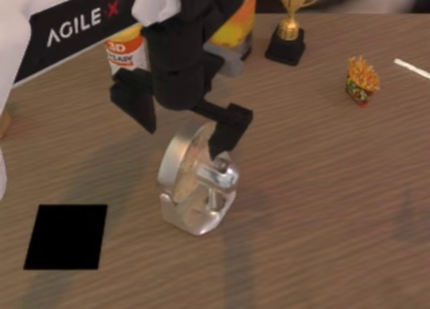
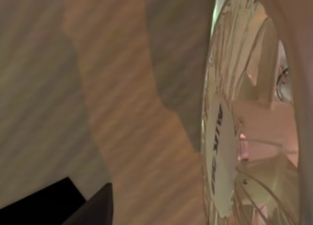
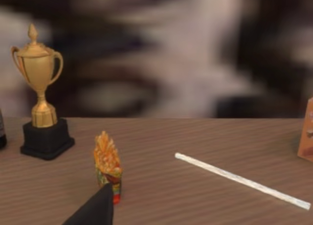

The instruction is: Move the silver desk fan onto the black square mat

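— Where did your left claw (image 1: 181, 124) stand?

— It hung over the silver desk fan (image 1: 196, 181), near the middle of the bench (image 1: 322, 208). Its two black fingers were spread wide apart: one finger (image 1: 134, 101) off to the far-left side of the fan, clear of it, the other (image 1: 228, 129) down at the fan's hub on the opposite side. The ring-shaped head sat between them, not clamped. Whether that nearer finger touched the hub, I could not tell.

— And the fan itself?

— It stood upright on its chunky base on the bench. My left wrist camera saw the round head (image 2: 244, 117) very close and edge-on, with dark lettering on its pale centre disc.

— The mat?

— The black square mat (image 1: 67, 236) lay flat on the bench, left of the fan and nearer the front edge, well apart from it, with nothing on it.

— What else stood around the fan?

— Behind it, partly hidden by my arm, an orange-and-white container (image 1: 127, 54) and an orange box (image 1: 232, 33). Further back to the right of the fan, a gold trophy (image 1: 289, 27) on a small black block. Well to the fan's right, a toy carton of fries (image 1: 361, 80), and beyond that a thin white stick (image 1: 411, 68).

— Your right claw?

— Only a dark fingertip (image 3: 93, 210) showed in its wrist camera, in front of the fries (image 3: 108, 166), with the trophy (image 3: 41, 93) and stick (image 3: 239, 180) to either side. I could not tell how it was set.
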Controlling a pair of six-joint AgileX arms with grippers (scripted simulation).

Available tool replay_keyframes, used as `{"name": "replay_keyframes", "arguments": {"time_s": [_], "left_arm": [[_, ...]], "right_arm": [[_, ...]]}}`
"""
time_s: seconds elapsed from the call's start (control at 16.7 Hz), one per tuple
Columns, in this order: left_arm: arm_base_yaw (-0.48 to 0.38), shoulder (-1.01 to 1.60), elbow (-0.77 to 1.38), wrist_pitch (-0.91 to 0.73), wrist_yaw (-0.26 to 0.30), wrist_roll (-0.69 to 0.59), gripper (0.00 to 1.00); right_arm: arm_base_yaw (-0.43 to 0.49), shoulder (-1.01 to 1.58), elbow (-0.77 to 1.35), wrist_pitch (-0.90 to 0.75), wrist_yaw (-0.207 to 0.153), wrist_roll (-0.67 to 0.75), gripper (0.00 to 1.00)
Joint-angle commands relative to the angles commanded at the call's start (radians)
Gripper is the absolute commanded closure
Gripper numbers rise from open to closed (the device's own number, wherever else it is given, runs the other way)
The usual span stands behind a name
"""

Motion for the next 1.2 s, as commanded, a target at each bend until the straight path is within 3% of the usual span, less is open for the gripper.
{"name": "replay_keyframes", "arguments": {"time_s": [0.78, 1.2], "left_arm": [[0.000, 0.000, 0.000, 0.000, 0.000, 0.000, 0.98], [0.000, 0.000, 0.000, 0.000, 0.000, 0.000, 1.00]], "right_arm": [[0.000, 0.000, 0.000, 0.000, 0.000, 0.000, 0.00], [0.000, 0.000, 0.000, 0.000, 0.000, 0.000, 0.00]]}}
